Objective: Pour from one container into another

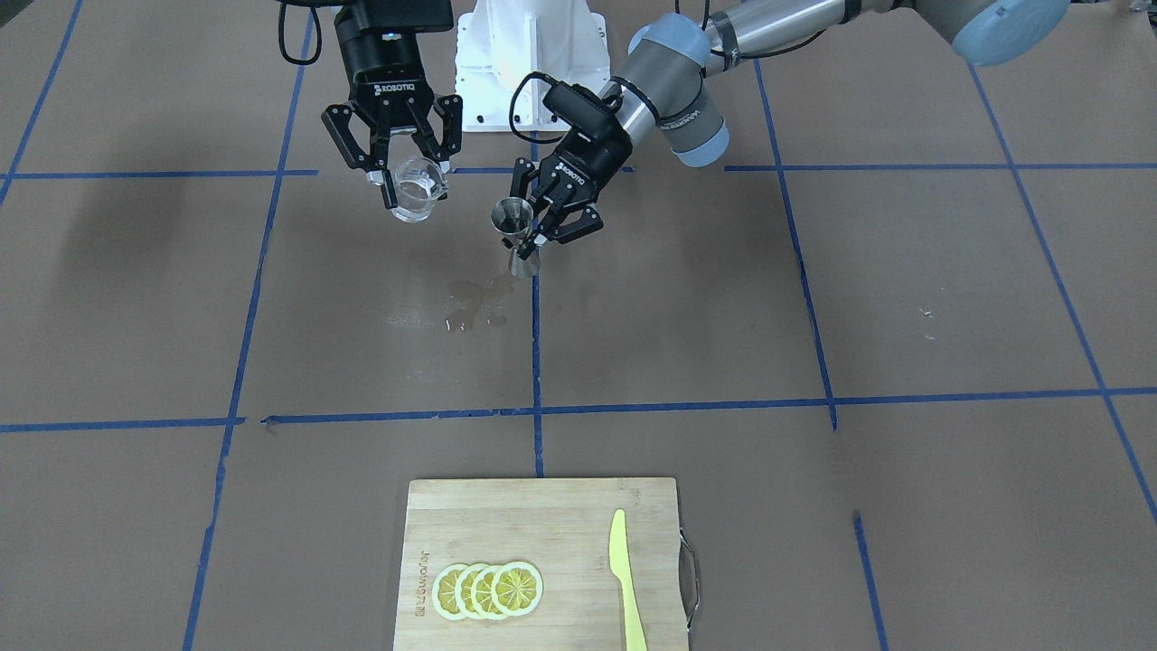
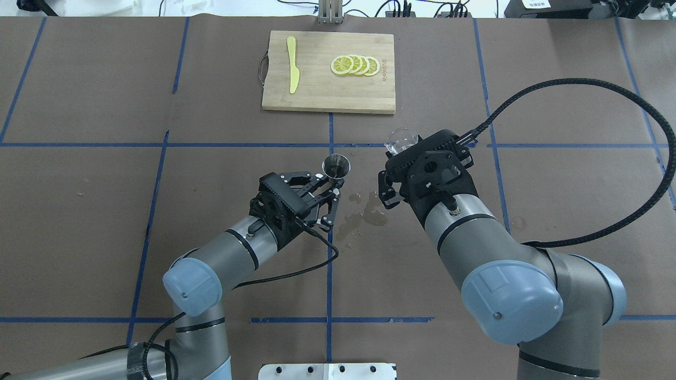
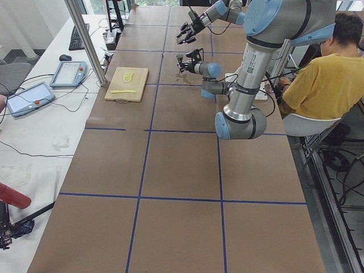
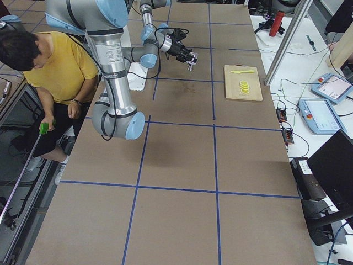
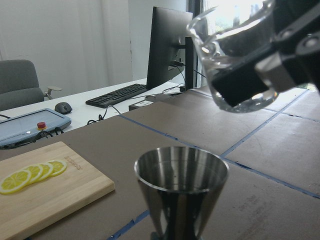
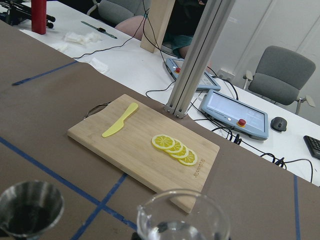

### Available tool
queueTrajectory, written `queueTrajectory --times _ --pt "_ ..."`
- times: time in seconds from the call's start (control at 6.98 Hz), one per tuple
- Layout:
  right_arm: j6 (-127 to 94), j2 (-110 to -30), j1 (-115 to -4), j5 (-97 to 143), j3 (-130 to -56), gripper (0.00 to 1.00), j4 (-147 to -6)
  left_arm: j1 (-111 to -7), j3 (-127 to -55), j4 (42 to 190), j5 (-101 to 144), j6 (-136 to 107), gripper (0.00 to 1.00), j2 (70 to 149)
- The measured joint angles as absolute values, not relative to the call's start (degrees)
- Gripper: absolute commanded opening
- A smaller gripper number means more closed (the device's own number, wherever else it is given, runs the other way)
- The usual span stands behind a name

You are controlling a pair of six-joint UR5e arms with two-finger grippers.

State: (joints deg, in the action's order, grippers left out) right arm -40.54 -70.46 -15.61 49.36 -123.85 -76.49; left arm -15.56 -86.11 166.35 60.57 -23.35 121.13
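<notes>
Wet brown table (image 1: 813, 298), right hand (image 1: 411, 178) clamping glass cup (image 1: 418, 197), left hand (image 1: 536, 223) clamping jigger (image 1: 512, 217)

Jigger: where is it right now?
In the overhead view the jigger is near table centre, by the blue centre line, gripped by the left gripper, left of the glass cup and beside the wet patch.

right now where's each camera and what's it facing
Front-facing: across table, facing robot; left tool, right tool.
Overhead: behind shoulders, looking down; both arms.
Exterior left: table's left end; left arm near.
Exterior right: table's right end; right arm near.
Left wrist: faces jigger; right tool above.
Right wrist: faces cutting board, over glass cup.
Both wrists show lemon slices.
</notes>
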Motion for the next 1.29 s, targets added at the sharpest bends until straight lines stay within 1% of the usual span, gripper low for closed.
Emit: queueTrajectory --times 0.14,0.43,0.72,1.0,1.29 --pt "-42.98 -71.98 -15.75 48.44 -124.03 0.22 -76.43 -15.77 -87.76 166.60 57.94 -25.25 0.00 118.32" --pt "-46.97 -75.87 -16.20 47.52 -124.05 0.22 -75.22 -16.03 -90.44 168.28 52.06 -32.12 0.00 110.00" --pt "-52.17 -78.33 -17.03 47.39 -123.92 0.22 -74.46 -16.13 -91.63 173.12 44.81 -35.93 0.00 101.12" --pt "-56.13 -82.20 -17.42 47.17 -123.70 0.22 -69.26 -16.21 -90.41 177.07 39.45 -44.36 0.00 92.59" --pt "-56.94 -84.64 -17.53 46.70 -123.36 0.22 -65.54 -16.41 -87.21 178.02 36.46 -56.22 0.00 87.58"
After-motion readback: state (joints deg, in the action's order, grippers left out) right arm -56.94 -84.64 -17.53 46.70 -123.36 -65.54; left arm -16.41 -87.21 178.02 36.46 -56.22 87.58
